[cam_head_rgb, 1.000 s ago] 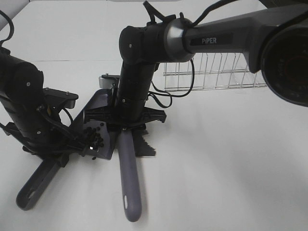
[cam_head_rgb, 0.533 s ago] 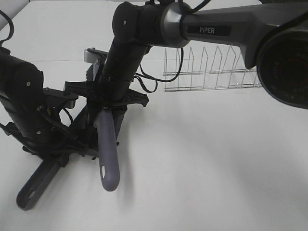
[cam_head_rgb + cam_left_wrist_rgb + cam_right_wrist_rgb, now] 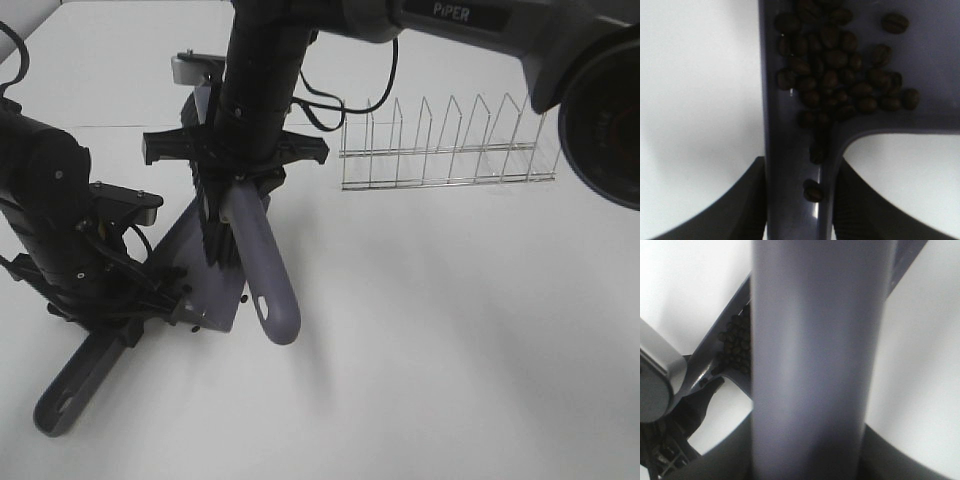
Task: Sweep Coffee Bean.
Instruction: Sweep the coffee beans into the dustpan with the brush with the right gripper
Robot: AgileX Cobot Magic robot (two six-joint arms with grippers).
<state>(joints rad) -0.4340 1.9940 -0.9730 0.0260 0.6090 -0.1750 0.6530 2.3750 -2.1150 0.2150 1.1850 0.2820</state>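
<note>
Now beans [image 3: 840, 75] pool by the dustpan [image 3: 940, 65] handle the left end effector [image 3: 800, 210] grips; tipping could spill them, while the right end effector [image 3: 807, 455] clamps the brush [image 3: 265, 275].

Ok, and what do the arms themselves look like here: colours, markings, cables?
Both arms are black with rounded joint housings. The right arm has a grey metallic forearm section bearing white PIPER lettering, and thin black cables loop off it. The right gripper has a wide black crossbar. The left arm is plain black, no lettering visible.
</note>
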